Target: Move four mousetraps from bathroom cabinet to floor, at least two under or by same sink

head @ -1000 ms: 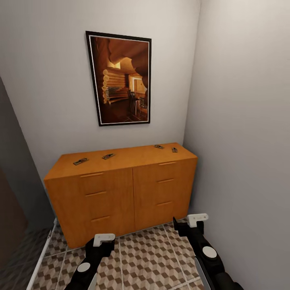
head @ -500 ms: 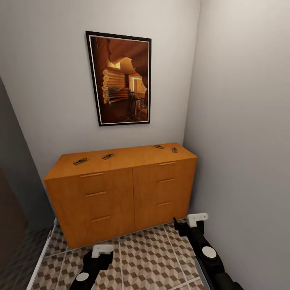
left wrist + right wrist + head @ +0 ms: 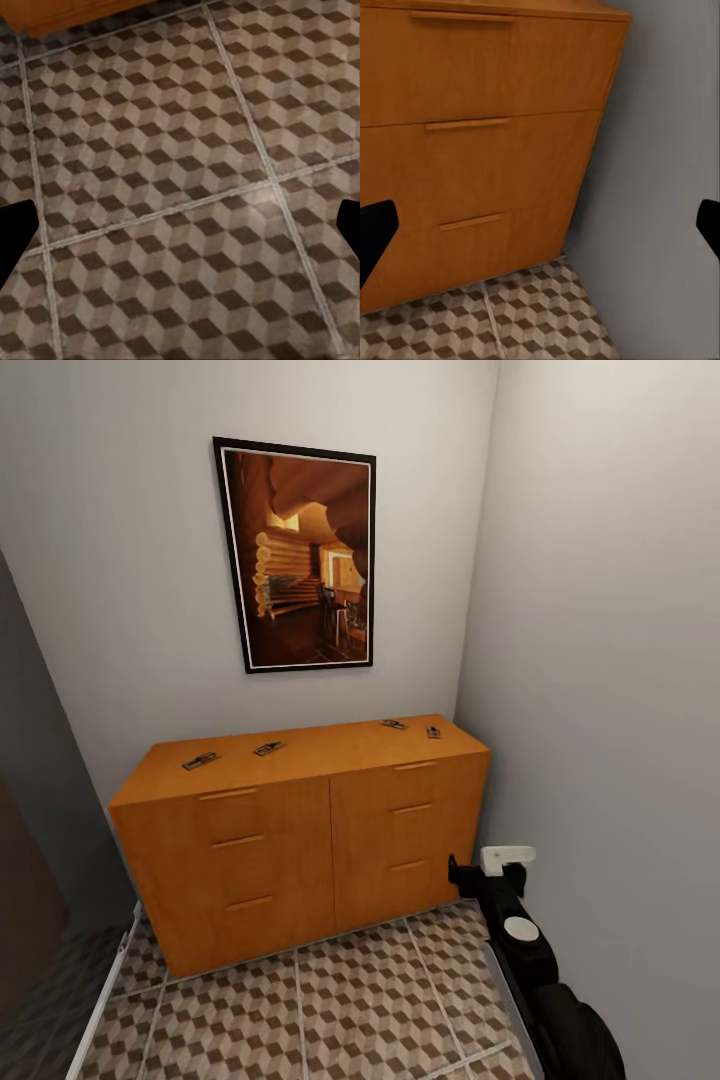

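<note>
Since a second ago the left arm has dropped out of the head view, and the right arm has risen and reached forward, so the right end effector (image 3: 470, 875) now hangs in front of the lower right drawers of the cabinet (image 3: 300, 830). Its two dark fingers sit spread wide at the far edges of the right wrist view, with nothing between them. The left end effector (image 3: 180, 225) is likewise spread wide and empty, pointing down at the bathroom floor (image 3: 180, 150).

Four mousetraps lie on the cabinet's top: one (image 3: 200, 761) near the left end, a second (image 3: 269, 748) just right of it, a third (image 3: 395, 724) toward the right rear, and a fourth (image 3: 433, 732) close beside that. The front shows six drawer handles, three per side. One framed picture (image 3: 300, 555) hangs on the wall above.
</note>
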Tool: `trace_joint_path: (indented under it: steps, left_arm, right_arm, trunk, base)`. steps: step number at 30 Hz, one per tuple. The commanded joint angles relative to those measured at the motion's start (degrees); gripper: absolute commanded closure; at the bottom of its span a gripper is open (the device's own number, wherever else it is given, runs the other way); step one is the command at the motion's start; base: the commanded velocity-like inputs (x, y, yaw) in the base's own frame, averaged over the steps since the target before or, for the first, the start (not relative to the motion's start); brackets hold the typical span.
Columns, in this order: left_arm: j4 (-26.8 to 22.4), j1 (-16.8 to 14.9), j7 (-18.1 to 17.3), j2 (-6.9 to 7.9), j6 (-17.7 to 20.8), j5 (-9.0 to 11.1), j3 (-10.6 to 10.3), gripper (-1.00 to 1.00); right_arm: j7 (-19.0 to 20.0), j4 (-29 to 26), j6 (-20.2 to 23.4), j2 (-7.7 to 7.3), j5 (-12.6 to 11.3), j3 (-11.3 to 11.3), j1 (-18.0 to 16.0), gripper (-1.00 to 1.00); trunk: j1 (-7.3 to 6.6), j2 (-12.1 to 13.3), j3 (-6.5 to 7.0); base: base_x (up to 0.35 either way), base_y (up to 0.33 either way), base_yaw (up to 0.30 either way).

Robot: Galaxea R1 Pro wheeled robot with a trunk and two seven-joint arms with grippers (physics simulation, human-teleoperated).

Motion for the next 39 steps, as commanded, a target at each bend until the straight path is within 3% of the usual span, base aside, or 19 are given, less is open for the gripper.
trace_joint_path:
  steps: [1,3,8,12,16,18,23,28,29,36,39]
  left_arm:
    - [1.2,0.0,0.5,0.13,-1.1,0.0,-0.5,-1.00]
    - [3.6,0.0,0.5,0.52,-3.2,-0.1,-0.5,-1.00]
    - [6.2,0.1,0.4,1.30,-5.1,0.0,-0.5,-1.00]
    - [8.0,0.1,0.4,1.46,-5.4,0.0,-0.5,-1.00]
    - [9.7,0.1,0.4,1.47,-5.5,0.1,-0.5,-1.00]
    - [10.0,0.1,0.4,1.51,-5.6,0.1,-0.5,-1.00]
    - [10.2,0.1,0.4,1.47,-5.6,0.1,-0.5,-1.00]
    - [10.4,0.2,0.4,1.07,-5.5,0.1,-0.5,-1.00]
    - [10.4,0.2,0.4,0.91,-5.4,0.1,-0.5,-1.00]
    - [10.5,0.4,0.4,0.66,-5.3,0.1,-0.5,-1.00]
    - [10.5,0.5,0.5,0.62,-5.3,0.1,-0.5,-1.00]
  right_arm:
    - [-0.4,-0.2,1.9,0.00,0.4,0.1,-1.0,-1.00]
    - [-0.9,-0.4,5.5,-0.01,0.5,0.1,-3.6,-1.00]
    - [-1.5,-0.5,9.2,-0.01,0.5,0.1,-8.3,-1.00]
    - [-1.7,-0.5,10.1,-0.01,0.4,0.1,-10.3,-1.00]
    - [-1.6,-0.1,13.6,0.01,0.3,0.1,-13.7,-1.00]
    - [-1.5,0.9,17.4,0.11,0.3,0.1,-16.8,-1.00]
    - [-1.5,4.1,20.4,0.25,0.2,0.1,-21.7,-1.00]
    - [-1.3,15.0,21.7,0.32,0.1,0.1,-31.3,-1.00]
    - [-1.2,19.5,21.7,0.30,0.1,0.1,-34.5,-1.00]
    - [-1.1,34.0,20.6,0.28,-0.8,0.0,-44.6,-1.00]
    - [-1.0,38.3,19.3,0.32,-2.7,0.0,-47.9,-1.00]
  trunk:
    - [0.00,0.0,-0.06]
    - [0.00,0.0,-0.06]
    - [0.00,0.0,-0.06]
    - [0.00,0.0,-0.06]
    - [0.00,0.0,-0.06]
    - [0.00,0.0,-0.06]
    - [0.00,0.0,-0.06]
    - [0.00,0.0,-0.06]
    - [0.00,0.0,-0.06]
    - [0.00,0.0,-0.06]
    - [0.00,0.0,-0.06]
  base:
    - [0.000,0.000,0.000]
    - [0.000,0.000,0.000]
    - [0.000,0.000,0.000]
    - [0.000,0.000,0.000]
    - [0.000,0.000,0.000]
    - [0.000,0.000,0.000]
    - [0.000,0.000,0.000]
    - [0.000,0.000,0.000]
    - [0.000,0.000,0.000]
    - [0.000,0.000,0.000]
    - [0.000,0.000,0.000]
